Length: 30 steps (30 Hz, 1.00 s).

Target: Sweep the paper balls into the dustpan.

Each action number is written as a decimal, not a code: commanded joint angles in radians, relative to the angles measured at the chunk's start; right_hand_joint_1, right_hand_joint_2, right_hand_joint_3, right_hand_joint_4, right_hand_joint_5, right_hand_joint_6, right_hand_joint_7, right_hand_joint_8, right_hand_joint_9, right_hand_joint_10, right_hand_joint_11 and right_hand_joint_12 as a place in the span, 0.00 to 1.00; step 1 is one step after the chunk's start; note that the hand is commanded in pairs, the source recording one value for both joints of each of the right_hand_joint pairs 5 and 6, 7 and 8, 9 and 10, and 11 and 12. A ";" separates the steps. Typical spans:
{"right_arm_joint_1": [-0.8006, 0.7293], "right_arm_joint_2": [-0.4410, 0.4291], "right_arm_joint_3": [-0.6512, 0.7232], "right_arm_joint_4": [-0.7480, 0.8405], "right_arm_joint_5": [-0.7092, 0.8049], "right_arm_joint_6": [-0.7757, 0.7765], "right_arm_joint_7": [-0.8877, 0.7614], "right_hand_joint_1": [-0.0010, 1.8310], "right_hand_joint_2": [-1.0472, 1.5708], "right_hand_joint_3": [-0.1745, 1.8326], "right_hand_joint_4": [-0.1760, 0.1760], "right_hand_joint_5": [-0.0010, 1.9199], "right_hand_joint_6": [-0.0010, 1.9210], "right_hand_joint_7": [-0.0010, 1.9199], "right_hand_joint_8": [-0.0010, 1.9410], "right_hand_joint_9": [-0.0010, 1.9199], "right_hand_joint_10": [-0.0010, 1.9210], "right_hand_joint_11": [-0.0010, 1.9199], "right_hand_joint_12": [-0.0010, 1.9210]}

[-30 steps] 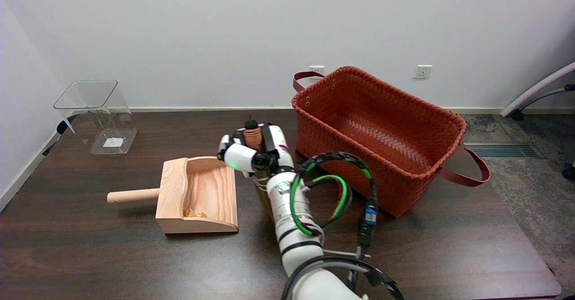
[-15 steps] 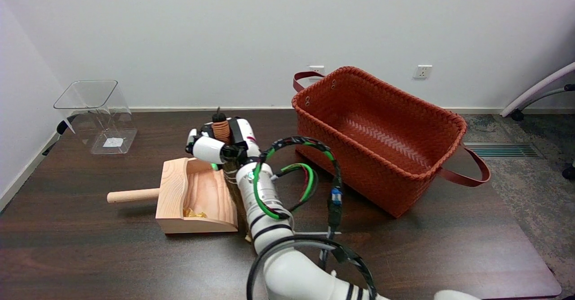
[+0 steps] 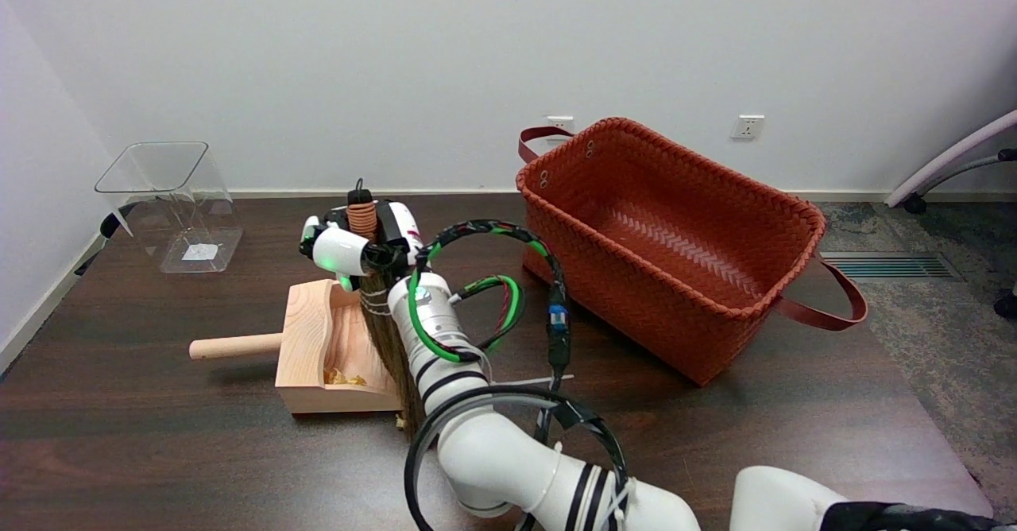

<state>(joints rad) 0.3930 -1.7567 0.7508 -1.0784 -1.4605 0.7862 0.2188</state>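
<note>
Spreading across most of the view is a dark wood-grain tabletop (image 3: 159,467), set against a plain white wall. A large woven orange basket (image 3: 675,245) with strap handles stands at the right rear, well apart from the work. A clear plastic bin (image 3: 171,205) sits at the far left rear. Left of centre lies the wooden dustpan (image 3: 334,348), its round handle pointing left and its open mouth facing right. The robot's white right arm reaches in from the lower right, and its right hand (image 3: 349,249) hangs above the dustpan's far corner, fingers (image 3: 338,249) wrapped around the wound top of a small broom (image 3: 385,332). The broom stands nearly upright, its long axis running from the hand down towards the viewer, with bristles fanned across the dustpan's mouth. Yellowish paper scraps (image 3: 343,377) rest inside the dustpan near its front wall, left of the bristles. A pale speck (image 3: 401,420) beside the bristle tips, just outside the mouth, may be another scrap; it is too small to tell.
</note>
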 commanded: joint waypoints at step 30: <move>0.103 0.167 -0.007 -0.092 -0.201 -0.233 0.121 0.58 0.72 0.68 0.50 1.00 1.00 1.00 0.99 1.00 1.00 1.00 1.00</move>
<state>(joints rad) 0.5099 -1.6748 0.7324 -1.0582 -1.5719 0.6174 0.3475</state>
